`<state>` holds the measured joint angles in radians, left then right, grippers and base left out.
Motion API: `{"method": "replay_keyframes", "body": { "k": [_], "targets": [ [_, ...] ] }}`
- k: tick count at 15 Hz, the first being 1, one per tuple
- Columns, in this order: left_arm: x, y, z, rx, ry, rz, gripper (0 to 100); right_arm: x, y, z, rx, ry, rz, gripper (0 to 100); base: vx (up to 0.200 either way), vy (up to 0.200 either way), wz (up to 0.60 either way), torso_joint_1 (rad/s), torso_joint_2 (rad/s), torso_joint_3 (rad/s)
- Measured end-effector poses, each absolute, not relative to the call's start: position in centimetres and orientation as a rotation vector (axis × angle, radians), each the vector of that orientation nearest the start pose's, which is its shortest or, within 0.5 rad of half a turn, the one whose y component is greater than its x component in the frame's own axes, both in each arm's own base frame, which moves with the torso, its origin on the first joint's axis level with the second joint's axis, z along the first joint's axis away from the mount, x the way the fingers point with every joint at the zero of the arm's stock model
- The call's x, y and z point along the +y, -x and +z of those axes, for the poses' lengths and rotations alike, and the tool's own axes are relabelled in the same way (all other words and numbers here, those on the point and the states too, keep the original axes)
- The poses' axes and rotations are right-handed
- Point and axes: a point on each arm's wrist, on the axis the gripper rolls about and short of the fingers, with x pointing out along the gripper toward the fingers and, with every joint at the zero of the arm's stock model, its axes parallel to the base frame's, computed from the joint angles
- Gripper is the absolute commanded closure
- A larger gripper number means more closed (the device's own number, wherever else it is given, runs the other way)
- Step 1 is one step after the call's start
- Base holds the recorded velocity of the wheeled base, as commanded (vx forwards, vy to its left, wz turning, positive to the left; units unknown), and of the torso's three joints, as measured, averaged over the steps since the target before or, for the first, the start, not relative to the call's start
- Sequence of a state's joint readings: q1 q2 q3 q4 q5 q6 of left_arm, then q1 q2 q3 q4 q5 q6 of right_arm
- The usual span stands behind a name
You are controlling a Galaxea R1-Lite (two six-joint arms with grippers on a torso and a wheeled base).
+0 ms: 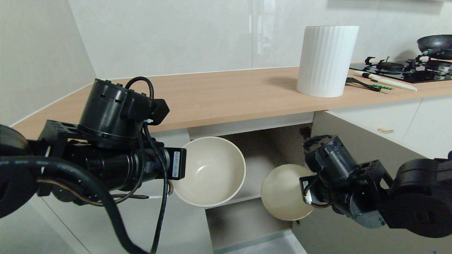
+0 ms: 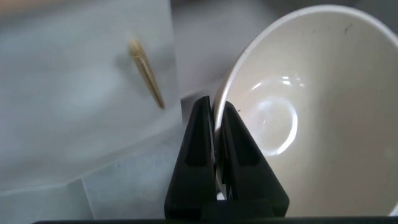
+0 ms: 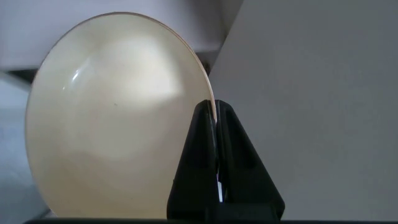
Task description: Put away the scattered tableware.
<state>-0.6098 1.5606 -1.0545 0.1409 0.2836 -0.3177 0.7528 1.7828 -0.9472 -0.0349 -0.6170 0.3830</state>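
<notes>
Found left gripper (image 2: 216, 115) clamped on the rim of a cream bowl (image 1: 209, 171) and right gripper (image 3: 215, 113) clamped on the edge of a smaller cream bowl (image 1: 282, 192), both pieces tipped on edge, apart, before the open cabinet (image 1: 263, 150) under the wooden countertop (image 1: 226, 91).

A cream bowl (image 1: 208, 171) and a smaller cream bowl (image 1: 284, 192) are held side by side before the open cabinet (image 1: 263, 151) (under the wooden counter (image 1: 219, 91)).
</notes>
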Motion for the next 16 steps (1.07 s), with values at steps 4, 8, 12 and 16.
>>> {"method": "replay_keyframes", "body": {
  "k": [4, 8, 12, 16],
  "targets": [
    [-14.7, -21.7, 20.9, 0.68, -0.008, -0.299, 100, 20.8, -25.6, 11.0, 0.709, 0.083, 0.073, 100, 0.0, 0.0, 0.0, -0.001, 0.02, 0.014],
    [-14.1, -20.9, 21.0, 0.678, -0.004, -0.302, 100, 21.7, -30.2, 6.4, 0.67, -0.011, 0.062, 100, 0.0, 0.0, 0.0, 0.0, 0.0, 0.0],
    [-13.0, -19.2, 20.4, 0.703, 0.004, -0.339, 100, 22.0, -32.9, 2.4, 0.698, -0.007, 0.021, 100, 0.0, 0.0, 0.0, 0.0, 0.0, 0.0],
    [-13.0, -19.2, 20.1, 0.714, 0.004, -0.335, 100, 21.7, -33.7, 0.6, 0.726, 0.005, -0.005, 100, 0.0, 0.0, 0.0, 0.0, 0.0, 0.0]
  ]
}}
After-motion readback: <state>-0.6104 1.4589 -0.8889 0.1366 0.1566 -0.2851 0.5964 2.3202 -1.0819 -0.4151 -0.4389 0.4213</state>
